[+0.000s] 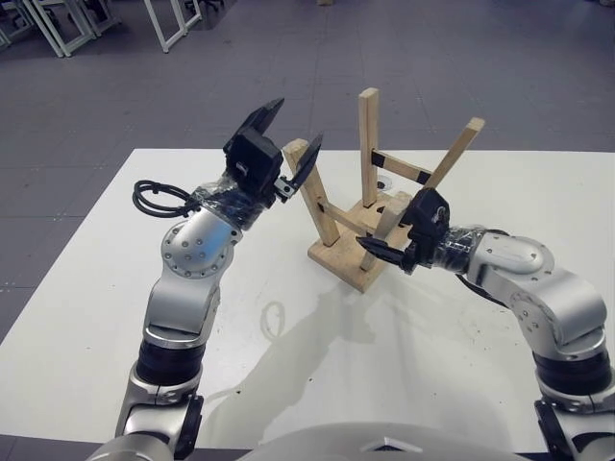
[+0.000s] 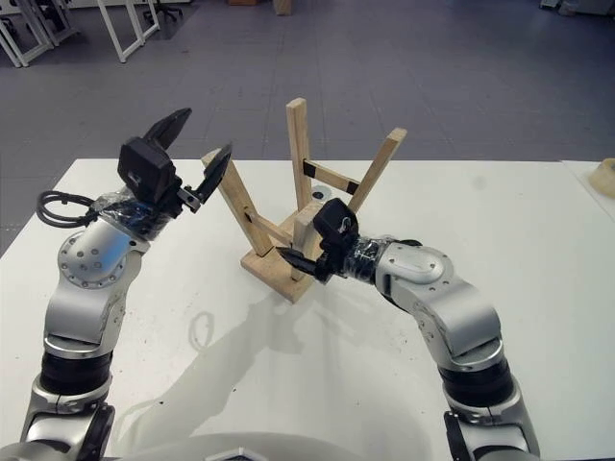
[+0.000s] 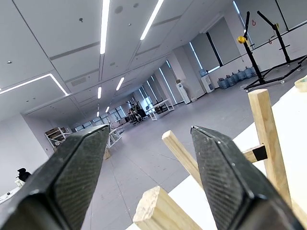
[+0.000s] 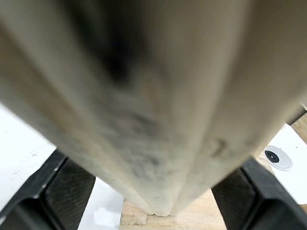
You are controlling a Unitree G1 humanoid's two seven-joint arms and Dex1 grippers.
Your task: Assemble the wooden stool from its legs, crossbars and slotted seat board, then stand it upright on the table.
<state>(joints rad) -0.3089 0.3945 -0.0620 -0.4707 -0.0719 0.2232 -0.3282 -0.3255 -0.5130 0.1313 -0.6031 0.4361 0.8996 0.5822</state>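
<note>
Left eye view puts the wooden stool upside down near the middle of the white table, its seat board flat on the surface and its legs splayed upward. A crossbar with dark bands at its ends joins the two far legs high up.

The right gripper is low at the stool, next to the seat board, and it is open around the front leg. In the right wrist view that leg fills the gap between the two dark fingers, which stand open on either side of it, with the seat board just beneath.

The left gripper is raised beside the top of the left leg with its fingers spread wide and nothing between them. One fingertip is close to the leg's end, but I cannot tell whether it touches. In the left wrist view the leg's end sits low between the parted fingers, with two more legs beyond.

A coiled black cable hangs from the raised left wrist. A small round disc lies on the table behind the stool.
</note>
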